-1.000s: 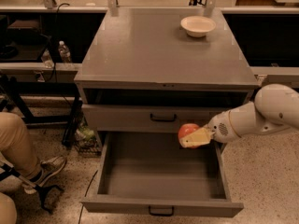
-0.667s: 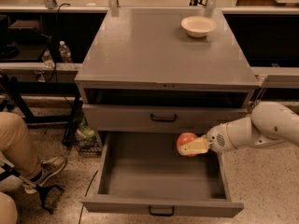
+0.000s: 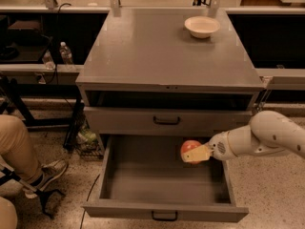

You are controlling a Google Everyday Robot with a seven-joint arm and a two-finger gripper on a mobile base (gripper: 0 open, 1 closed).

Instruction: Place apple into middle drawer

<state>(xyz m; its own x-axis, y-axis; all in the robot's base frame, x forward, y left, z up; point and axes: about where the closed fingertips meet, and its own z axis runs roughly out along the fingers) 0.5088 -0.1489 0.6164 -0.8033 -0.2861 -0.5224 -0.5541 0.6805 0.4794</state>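
The red-orange apple (image 3: 189,148) is held in my gripper (image 3: 194,153), whose pale fingers are shut around it. It hangs just above the right part of the open middle drawer (image 3: 162,178), a wide deep grey tray pulled out at the bottom of the grey cabinet, with a small black handle (image 3: 164,216) on its front. My white arm (image 3: 267,137) reaches in from the right. The apple's lower side is hidden by the fingers.
A closed grey drawer front with a black handle (image 3: 167,120) sits above the open one. A shallow white bowl (image 3: 202,26) stands on the cabinet top (image 3: 143,51) at the back right. A seated person's leg and shoe (image 3: 28,161) are at the left. Water bottles (image 3: 66,54) stand on a left shelf.
My gripper with the apple has moved down, lower over the open drawer. The drawer and bowl have not moved.
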